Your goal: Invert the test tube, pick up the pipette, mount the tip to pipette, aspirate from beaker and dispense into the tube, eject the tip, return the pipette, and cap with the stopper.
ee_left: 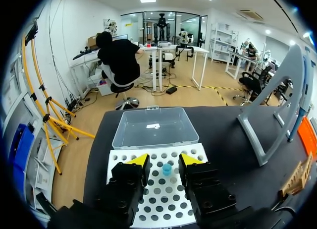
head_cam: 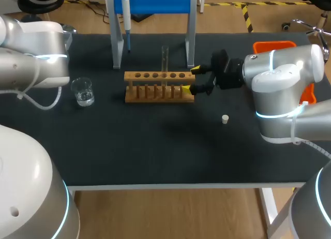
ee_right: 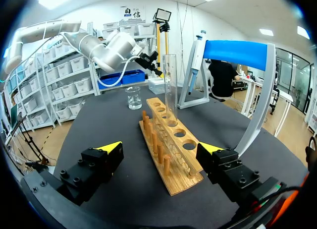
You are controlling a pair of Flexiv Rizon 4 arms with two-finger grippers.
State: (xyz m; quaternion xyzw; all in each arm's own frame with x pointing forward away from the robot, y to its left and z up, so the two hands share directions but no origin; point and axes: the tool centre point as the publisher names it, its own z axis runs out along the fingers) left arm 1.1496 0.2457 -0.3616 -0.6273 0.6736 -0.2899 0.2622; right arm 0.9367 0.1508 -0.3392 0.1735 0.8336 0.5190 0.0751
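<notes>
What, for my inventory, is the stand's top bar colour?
The top bar is blue, clearest in head view.

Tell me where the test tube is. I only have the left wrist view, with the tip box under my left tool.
Observer: The test tube stands upright in one of the middle holes of the wooden rack.
Operator: Is the right tool holding it?
Observer: No. The right tool is open, with its tips on either side of the rack's right end, clear of the tube.
Operator: And the pipette?
Observer: The pipette hangs on the blue-topped stand behind the rack.
</notes>
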